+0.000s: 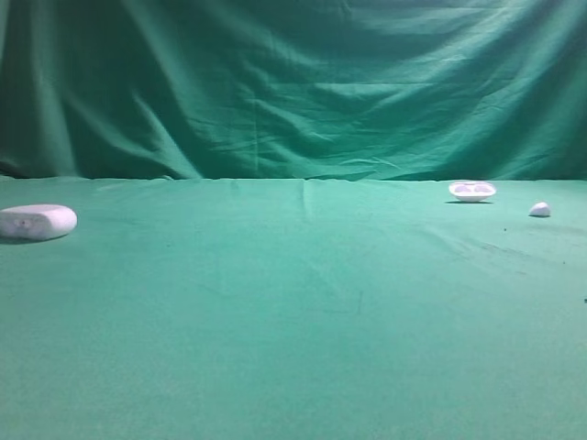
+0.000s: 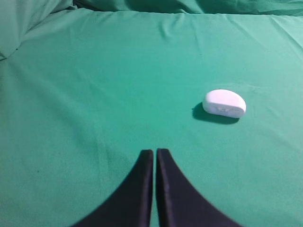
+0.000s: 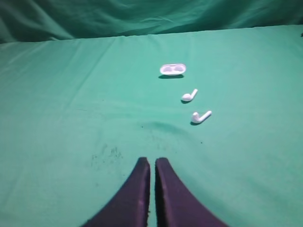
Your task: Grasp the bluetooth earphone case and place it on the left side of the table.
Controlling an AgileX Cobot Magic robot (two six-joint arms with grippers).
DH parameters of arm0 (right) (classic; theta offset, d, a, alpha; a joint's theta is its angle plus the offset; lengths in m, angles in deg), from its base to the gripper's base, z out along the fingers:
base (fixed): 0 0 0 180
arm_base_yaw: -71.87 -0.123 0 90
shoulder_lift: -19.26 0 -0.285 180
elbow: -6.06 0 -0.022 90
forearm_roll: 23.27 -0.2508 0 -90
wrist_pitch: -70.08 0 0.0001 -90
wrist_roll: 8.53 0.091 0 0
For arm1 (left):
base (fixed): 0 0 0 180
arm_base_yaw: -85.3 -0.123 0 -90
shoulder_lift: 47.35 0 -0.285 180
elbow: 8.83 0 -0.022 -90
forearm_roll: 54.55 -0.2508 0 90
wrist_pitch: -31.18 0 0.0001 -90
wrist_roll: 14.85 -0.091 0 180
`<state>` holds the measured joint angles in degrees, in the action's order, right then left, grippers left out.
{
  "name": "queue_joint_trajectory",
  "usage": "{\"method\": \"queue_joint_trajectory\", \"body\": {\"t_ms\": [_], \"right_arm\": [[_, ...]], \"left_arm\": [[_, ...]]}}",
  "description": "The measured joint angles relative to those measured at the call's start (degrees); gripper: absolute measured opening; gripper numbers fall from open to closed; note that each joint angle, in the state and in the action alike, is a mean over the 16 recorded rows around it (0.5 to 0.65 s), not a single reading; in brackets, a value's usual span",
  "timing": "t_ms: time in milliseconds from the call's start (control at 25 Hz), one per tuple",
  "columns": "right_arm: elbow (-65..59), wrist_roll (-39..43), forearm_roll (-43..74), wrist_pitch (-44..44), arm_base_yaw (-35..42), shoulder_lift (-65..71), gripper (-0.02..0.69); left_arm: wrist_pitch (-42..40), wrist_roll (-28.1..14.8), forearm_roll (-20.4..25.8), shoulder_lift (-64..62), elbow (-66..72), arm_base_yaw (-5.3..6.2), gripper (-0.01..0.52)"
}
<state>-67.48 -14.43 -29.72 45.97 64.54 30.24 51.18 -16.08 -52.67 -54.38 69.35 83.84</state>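
The bluetooth earphone case lies on its side at the far left edge of the green desk, free of both arms; the left wrist view shows it ahead and to the right of the left gripper, whose jaws are pressed together on nothing. The right gripper likewise has its jaws pressed together, well apart from a shallow white tray and two loose earbuds on the cloth ahead.
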Motion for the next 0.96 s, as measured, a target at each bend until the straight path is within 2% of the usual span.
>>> {"method": "queue_joint_trajectory", "body": {"t_ms": [400,960], "right_arm": [[-4.7,-0.1,0.8,0.6,4.5,-3.9,0.0],[-4.9,-0.1,0.8,0.9,4.8,-3.9,0.0]], "left_arm": [[0.0,0.0,0.0,0.0,0.0,0.0,0.0],[0.0,0.0,0.0,0.0,0.0,0.0,0.0]]}}
